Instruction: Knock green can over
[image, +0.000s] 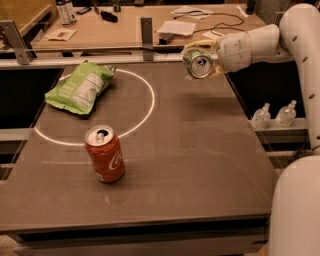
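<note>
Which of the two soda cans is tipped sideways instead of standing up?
The green can, gripped by the pincer above the far right of the table, silver top facing the camera. The red-orange can stands upright on it.

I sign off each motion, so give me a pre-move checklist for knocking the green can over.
The green can found: ok, far right of the table.
The gripper on it: ok, shut around the green can.
Can tipped: ok, sideways, top toward camera.
Can resting on table: no, held above it.
The red can apart: ok, near front left.
The chip bag apart: ok, far left.
</note>
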